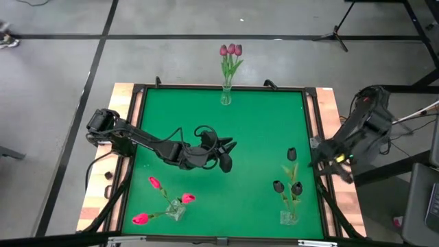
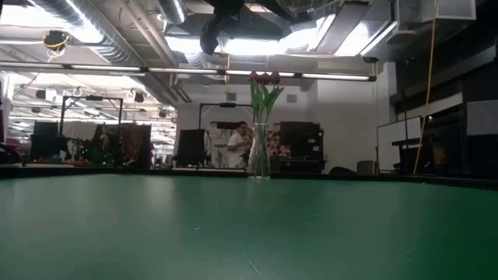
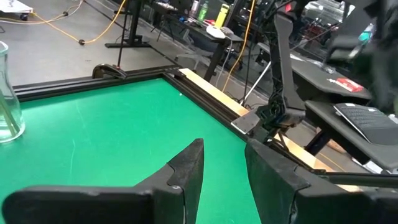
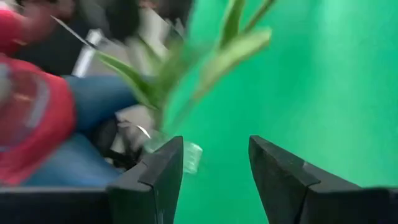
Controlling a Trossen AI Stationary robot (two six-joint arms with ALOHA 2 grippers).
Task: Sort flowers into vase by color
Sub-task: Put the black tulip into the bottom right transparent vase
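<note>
Your artificial tulips stand sorted in three clear glass vases on the green table (image 1: 219,130).
Mauve-purple tulips (image 1: 231,51) far edge, pink-red (image 1: 155,182) near-left, near-black (image 1: 291,154) near-right; left fingers (image 3: 225,177) and right fingers (image 4: 214,171) parted, empty.

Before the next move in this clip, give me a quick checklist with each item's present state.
1. Left gripper over the mat's middle, fingers apart with nothing between them: ok.
2. Right gripper open and empty, arm off the table's right edge: ok.
3. Mauve tulips together in the far vase: ok.
4. Dark tulips in the near right vase: ok.
5. Pink-red tulips in the near left vase: ok, though splayed wide.
6. Any loose flower left on the green mat: none seen, ok.
</note>
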